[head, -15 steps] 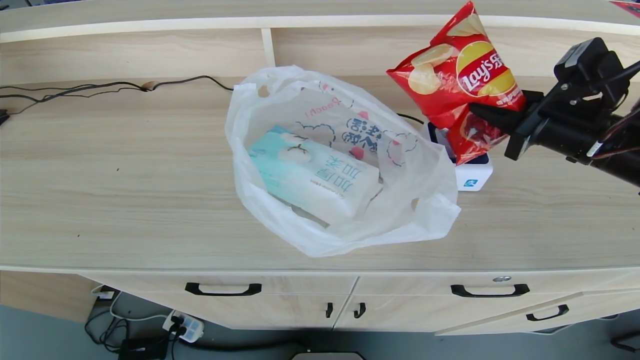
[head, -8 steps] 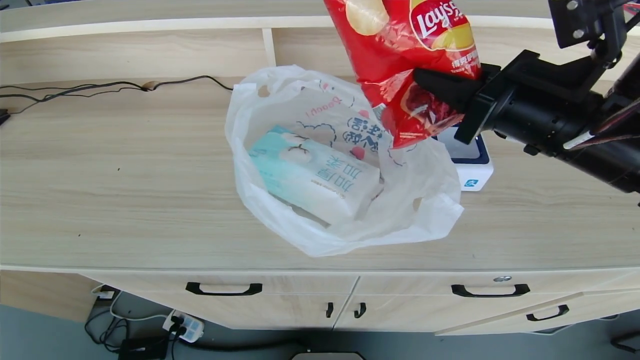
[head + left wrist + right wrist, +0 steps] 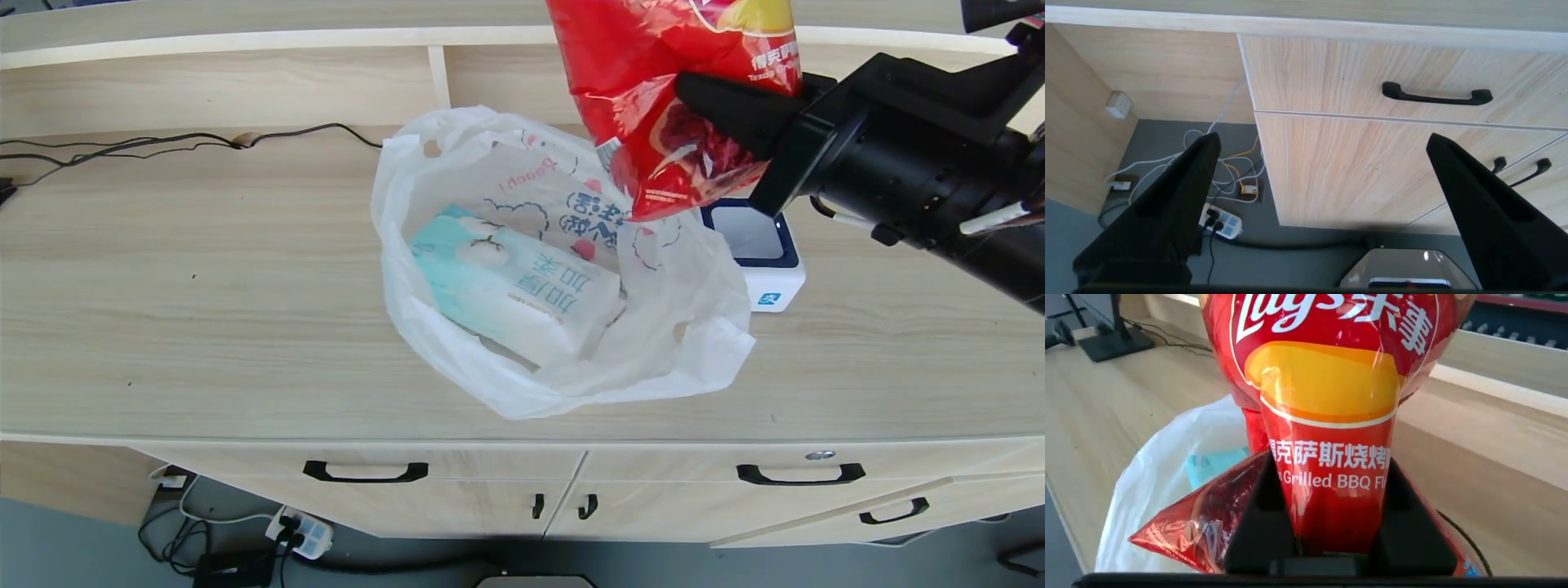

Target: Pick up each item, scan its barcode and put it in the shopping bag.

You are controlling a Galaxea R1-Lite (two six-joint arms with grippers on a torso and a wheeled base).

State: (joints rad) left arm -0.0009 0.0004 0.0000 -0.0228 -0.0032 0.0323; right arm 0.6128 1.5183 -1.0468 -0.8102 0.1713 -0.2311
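My right gripper is shut on a red bag of chips, holding it in the air above the far right rim of the white plastic shopping bag. The chips bag is pinched between the black fingers in the right wrist view, with the shopping bag below it. Inside the shopping bag lies a pale blue and white soft pack. A white scanner box with a dark top stands just right of the bag. My left gripper is open, hanging in front of the cabinet drawers.
The wooden counter has a raised back ledge with black cables along it at the far left. Drawers with black handles run below the front edge. A power strip lies on the floor.
My right gripper carried the chips bag up and leftward from over the scanner to above the shopping bag's rim. The scanner's top is now uncovered.
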